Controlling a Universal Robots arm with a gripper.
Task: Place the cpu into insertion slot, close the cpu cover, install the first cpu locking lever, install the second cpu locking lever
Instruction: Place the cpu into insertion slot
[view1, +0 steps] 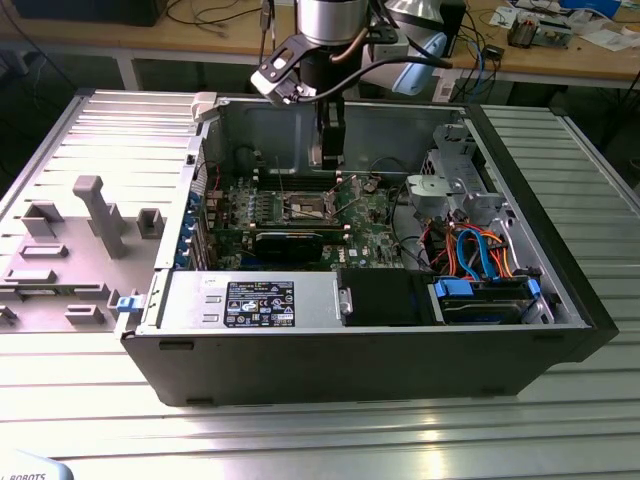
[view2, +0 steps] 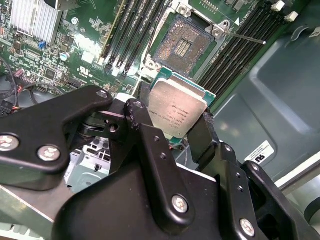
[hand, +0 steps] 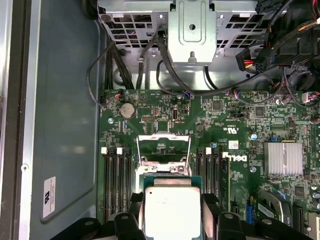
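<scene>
My gripper (view2: 171, 125) clamps the cpu (view2: 176, 107) by two opposite edges, above the green motherboard (view2: 85, 55), near the uncovered insertion slot (view2: 182, 45).

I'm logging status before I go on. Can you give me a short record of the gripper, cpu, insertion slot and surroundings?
gripper: shut on the cpu, one finger on each of two opposite edges
cpu: metal top facing both wrist cameras, held clear of the board, not seated
insertion slot: empty, dark centre exposed
motherboard: green, lying flat inside the case
computer case: side open, arm reaching down into it in the exterior view
</scene>
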